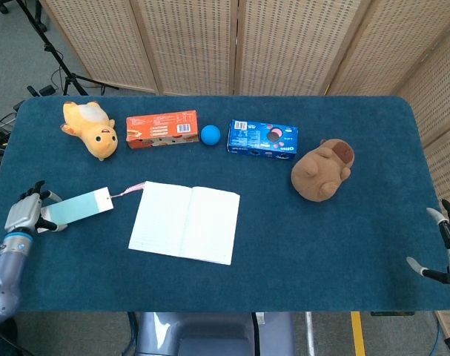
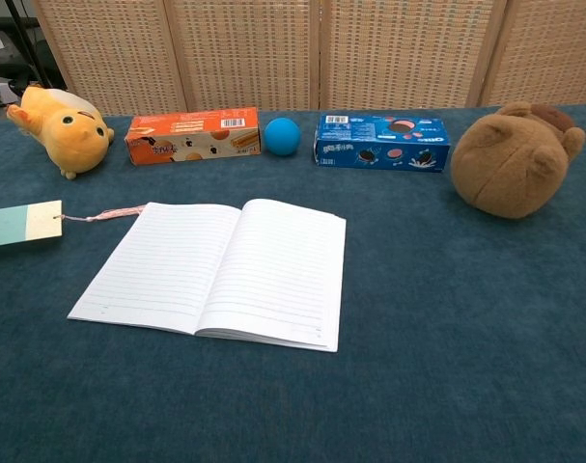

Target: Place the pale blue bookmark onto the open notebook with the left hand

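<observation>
I am holding the pale blue rectangular paper bookmark (image 1: 78, 207) by its far end in my left hand (image 1: 23, 214), fingers pinching it so the card is sticking out flat toward the open lined white paper notebook (image 1: 184, 222), pink tassel trailing ahead. Gripping the outer end is leaving the card free to slide over the page. The notebook is lying just beyond the bookmark's tip on the dark blue felt-covered desk (image 1: 343, 237). My left forearm is angling up from the desk's near corner. My right hand (image 1: 445, 248) is resting with fingers spread and empty at the opposite edge.
</observation>
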### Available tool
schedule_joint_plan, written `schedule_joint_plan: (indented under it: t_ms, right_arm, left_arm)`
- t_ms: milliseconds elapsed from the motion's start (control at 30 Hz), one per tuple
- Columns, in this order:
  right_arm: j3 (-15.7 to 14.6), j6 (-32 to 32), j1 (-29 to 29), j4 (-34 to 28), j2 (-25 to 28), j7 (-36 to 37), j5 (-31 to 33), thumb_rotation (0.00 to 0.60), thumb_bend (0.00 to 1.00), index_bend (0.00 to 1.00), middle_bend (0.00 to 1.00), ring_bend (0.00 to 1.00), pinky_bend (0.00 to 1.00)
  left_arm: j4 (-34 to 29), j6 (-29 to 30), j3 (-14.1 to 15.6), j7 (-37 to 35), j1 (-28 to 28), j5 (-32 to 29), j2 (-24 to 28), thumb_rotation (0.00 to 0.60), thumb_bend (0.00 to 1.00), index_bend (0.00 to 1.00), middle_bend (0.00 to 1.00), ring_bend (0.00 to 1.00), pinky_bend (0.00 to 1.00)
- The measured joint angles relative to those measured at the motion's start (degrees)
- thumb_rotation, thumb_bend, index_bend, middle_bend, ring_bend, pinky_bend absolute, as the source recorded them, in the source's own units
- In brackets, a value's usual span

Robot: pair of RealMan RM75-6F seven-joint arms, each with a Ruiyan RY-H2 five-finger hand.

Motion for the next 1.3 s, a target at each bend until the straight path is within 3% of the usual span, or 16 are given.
schedule_joint_plan:
  t_ms: [400,633,900,1067,1300]
  right_arm:
    - [-0.1,0.0,0.0,-0.1,-0.2,-0.6,-0.1,0.600,0.04,0.11,0.00,0.00,0.00]
    - [0.0,-0.5,0.2,0.0,-0.4,-1.2,0.4,0.600,0.04,0.11,0.00,0.00,0.00]
    - [-0.1,-0.5,0.3,-0.2,-0.8,-2.5,0.4,0.600,0.04,0.11,0.00,0.00,0.00]
    - [-0.2,-0.8,0.5,-0.3,-1.1,-3.6,0.4,0.600,0.04,0.11,0.00,0.00,0.00]
    - [-0.1,-1.7,0.9,-0.5,-2.0,-6.3,1.3,0.600,0.04,0.11,0.00,0.00,0.00]
  left_arm:
    - [-8.4,13.2,-1.5,-5.7,3.2,19.8,5.7,0.600,0.04,0.61,0.00,0.00,0.00]
    - [-12.8,22.6,2.3,-4.7,4.6,40.8,10.6,0.600,0.01,0.62,0.00,0.00,0.00]
    - [-12.5,32.1,8.4,-9.7,5.9,59.1,14.4,0.600,0.01,0.62,0.00,0.00,0.00]
    - [-10.0,33.8,12.1,-14.2,5.5,66.3,16.6,0.600,0.01,0.62,0.00,0.00,0.00]
    - [-5.4,30.0,15.2,-12.0,1.3,74.7,16.2,0.600,0.00,0.62,0.00,0.00,0.00]
